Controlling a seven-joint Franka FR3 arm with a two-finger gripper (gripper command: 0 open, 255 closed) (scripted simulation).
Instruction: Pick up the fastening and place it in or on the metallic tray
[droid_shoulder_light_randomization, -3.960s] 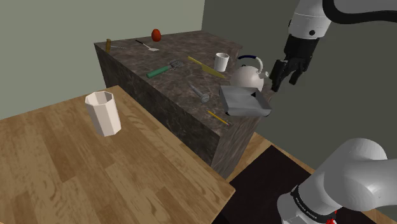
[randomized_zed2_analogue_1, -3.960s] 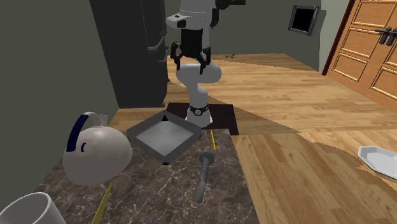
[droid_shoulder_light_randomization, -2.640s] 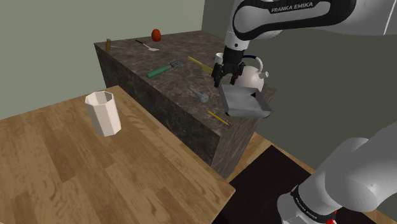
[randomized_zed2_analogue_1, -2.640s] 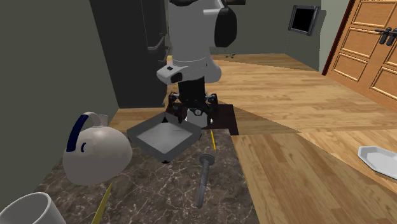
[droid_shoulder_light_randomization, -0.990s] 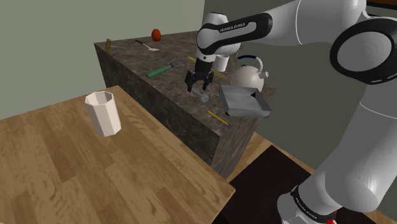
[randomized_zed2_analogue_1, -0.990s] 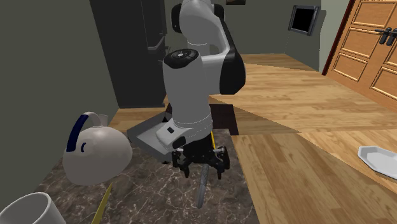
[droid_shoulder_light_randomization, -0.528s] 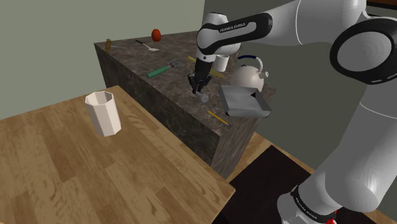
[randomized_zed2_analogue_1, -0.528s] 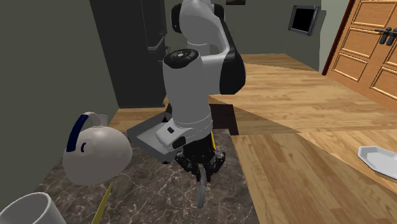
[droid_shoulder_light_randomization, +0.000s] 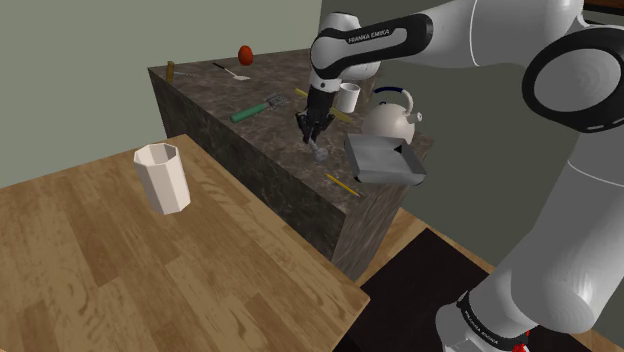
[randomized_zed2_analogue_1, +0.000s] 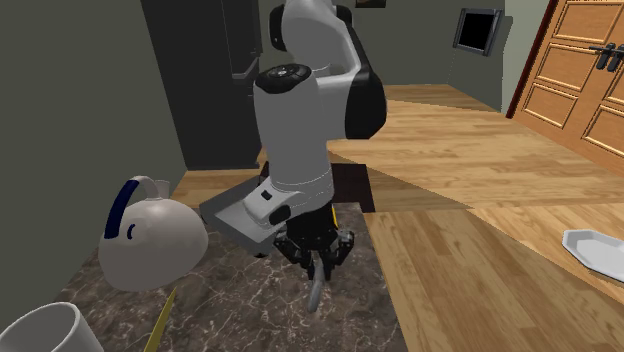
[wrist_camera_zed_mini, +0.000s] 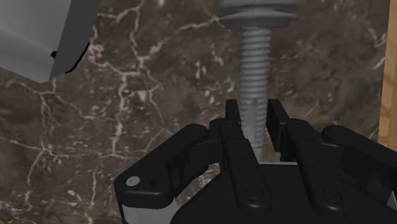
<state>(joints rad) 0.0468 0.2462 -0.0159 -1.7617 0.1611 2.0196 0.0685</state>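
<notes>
Wrist view | end effector (wrist_camera_zed_mini: 254, 113) clamped on bolt (wrist_camera_zed_mini: 257, 60) | dark marble counter (wrist_camera_zed_mini: 146, 127) | wooden table (randomized_zed2_analogue_1: 480, 255)

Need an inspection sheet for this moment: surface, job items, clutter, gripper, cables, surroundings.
Surface: dark marble counter, with a wooden table beside it.
Job's things: grey bolt, clasped at its threaded end; grey tray at the counter's end, beside the kettle.
Clutter: kettle, white mug, yellow pencil, green-handled tool, red round thing; white cup on the table.
Gripper: gripper shut on the bolt.
Cables: nothing seen.
Surroundings: wooden floor, panelled wooden door.
</notes>
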